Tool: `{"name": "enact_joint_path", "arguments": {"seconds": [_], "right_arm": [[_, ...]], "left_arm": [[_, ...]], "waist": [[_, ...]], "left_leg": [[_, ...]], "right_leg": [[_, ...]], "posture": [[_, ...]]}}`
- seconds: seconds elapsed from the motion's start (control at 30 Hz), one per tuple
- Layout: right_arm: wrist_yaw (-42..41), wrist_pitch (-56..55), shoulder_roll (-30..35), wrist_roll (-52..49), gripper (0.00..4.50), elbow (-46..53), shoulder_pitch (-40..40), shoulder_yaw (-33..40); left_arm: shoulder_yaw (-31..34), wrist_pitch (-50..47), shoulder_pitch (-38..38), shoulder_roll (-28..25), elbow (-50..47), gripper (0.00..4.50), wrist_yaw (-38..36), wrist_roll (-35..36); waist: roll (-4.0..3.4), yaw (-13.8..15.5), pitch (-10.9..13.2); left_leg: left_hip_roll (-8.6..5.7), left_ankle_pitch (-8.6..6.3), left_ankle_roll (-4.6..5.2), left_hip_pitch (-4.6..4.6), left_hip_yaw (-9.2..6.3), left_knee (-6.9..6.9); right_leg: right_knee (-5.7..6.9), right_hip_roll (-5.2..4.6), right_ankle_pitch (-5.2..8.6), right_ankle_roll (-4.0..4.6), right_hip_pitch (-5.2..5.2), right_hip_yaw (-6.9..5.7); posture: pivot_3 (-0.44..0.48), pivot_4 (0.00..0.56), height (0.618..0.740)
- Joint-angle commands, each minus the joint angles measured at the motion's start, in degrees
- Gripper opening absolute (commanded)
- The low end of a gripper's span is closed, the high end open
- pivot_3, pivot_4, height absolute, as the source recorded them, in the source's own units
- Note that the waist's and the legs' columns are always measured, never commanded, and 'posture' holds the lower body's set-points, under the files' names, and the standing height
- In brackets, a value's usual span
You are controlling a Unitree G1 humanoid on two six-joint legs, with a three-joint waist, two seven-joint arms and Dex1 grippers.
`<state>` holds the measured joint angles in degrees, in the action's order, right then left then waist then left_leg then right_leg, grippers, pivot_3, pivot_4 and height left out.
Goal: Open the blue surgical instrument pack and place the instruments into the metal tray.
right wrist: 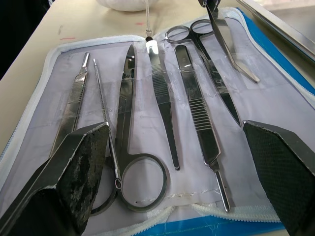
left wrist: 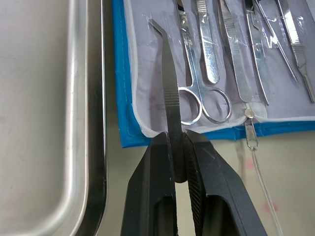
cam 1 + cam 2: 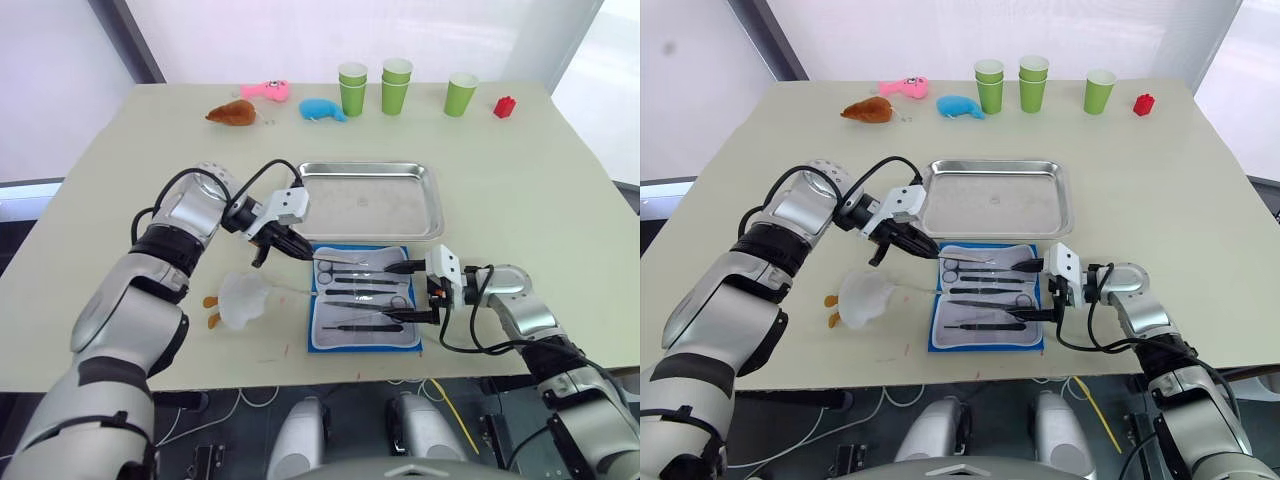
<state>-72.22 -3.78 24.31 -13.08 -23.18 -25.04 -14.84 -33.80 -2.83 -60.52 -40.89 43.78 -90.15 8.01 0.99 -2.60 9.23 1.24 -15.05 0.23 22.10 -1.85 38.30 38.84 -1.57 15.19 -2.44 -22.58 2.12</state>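
The blue pack [image 3: 364,297] lay open on the table just in front of the metal tray [image 3: 370,200]. The left gripper [image 2: 178,147] pinched bent tweezers [image 2: 167,93] over the pack. The right gripper [image 3: 410,291] was wide open over the other tools [image 1: 157,98]

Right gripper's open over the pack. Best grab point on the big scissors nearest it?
Probably the shanks just beyond the ring handles. The big scissors lie flat on the lining of the open pack, rings toward the right gripper, blades pointing away. Come straight down with the fingers either side of the shanks. A thin probe lies close on one side, so pinch narrowly.
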Motion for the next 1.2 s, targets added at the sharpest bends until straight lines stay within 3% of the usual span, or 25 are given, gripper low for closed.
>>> {"name": "enact_joint_path", "arguments": {"seconds": [0.03,0.43,0.77,0.93,1.2], "right_arm": [[0.3,3.1,0.0,4.8,4.5,-4.8,2.7,-3.9],[0.5,3.1,-0.4,4.8,4.5,-4.7,2.9,-3.9],[0.6,3.0,-0.6,4.7,4.5,-4.7,3.0,-3.9],[0.6,3.0,-0.5,4.7,4.5,-4.6,3.1,-3.8],[0.6,3.1,-0.3,4.8,4.5,-4.5,3.3,-3.8]], "left_arm": [[-1.0,-0.4,-0.6,-1.9,-2.2,0.03,-2.3,2.3],[-6.1,0.0,-1.3,-8.2,-5.8,0.03,-2.3,6.3],[-5.9,-2.2,-3.1,-11.9,-9.6,0.03,-2.3,11.2],[0.9,-4.3,-3.2,-9.7,-8.2,0.03,-2.3,13.7],[16.2,-14.8,1.2,-1.7,-11.4,0.03,12.9,12.7]], "waist": [[0.0,0.0,0.0],[0.01,0.0,0.0],[0.02,0.0,0.0],[0.04,0.0,0.0],[0.05,0.0,0.0]], "left_leg": [[0.0,0.0,0.0,0.0,0.0,0.0],[0.03,0.0,0.0,-0.05,0.04,-0.02],[0.06,0.0,0.01,-0.08,0.07,-0.02],[0.06,0.0,0.01,-0.08,0.07,-0.02],[0.07,0.0,0.01,-0.11,0.07,-0.02]], "right_leg": [[0.0,0.0,0.0,0.0,0.0,0.01],[0.01,0.05,0.01,0.01,0.0,0.1],[0.01,0.09,0.01,0.02,0.0,0.16],[0.01,0.1,0.02,0.02,0.0,0.16],[0.03,0.1,0.02,0.02,0.0,0.2]], "posture": [[0.0,0.15,0.74],[0.0,0.15,0.74],[0.0,0.15,0.74],[0.0,0.15,0.74],[0.0,0.15,0.74]]}}
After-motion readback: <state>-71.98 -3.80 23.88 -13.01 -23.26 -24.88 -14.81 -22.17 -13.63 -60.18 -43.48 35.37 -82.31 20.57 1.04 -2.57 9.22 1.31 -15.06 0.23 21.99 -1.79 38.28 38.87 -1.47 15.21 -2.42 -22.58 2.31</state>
